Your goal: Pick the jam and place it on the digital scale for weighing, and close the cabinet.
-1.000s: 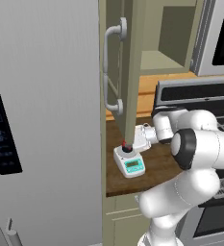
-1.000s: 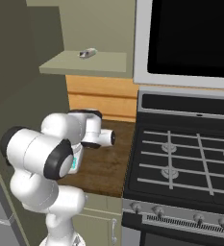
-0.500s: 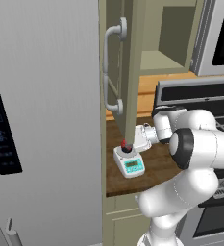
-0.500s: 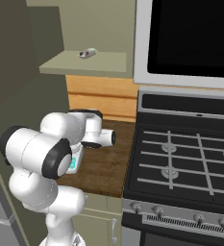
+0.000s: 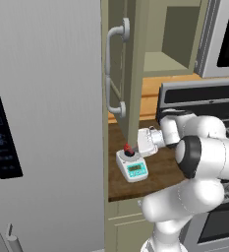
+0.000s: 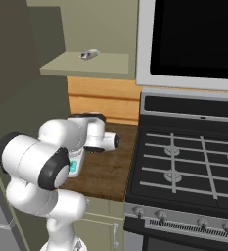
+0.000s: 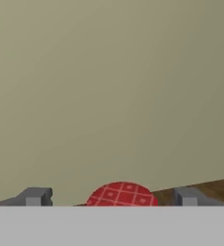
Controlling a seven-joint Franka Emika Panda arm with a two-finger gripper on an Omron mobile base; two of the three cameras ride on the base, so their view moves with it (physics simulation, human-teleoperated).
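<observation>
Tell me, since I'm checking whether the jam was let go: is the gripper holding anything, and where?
Nothing is held. The gripper stands open, its fingertips apart from the jam, which sits on the digital scale.

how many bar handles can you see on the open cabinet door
1, a long grey bar on the cabinet door's face in the left base view, fixed to the door at its upper and lower ends. Others may be hidden out of frame.
</observation>
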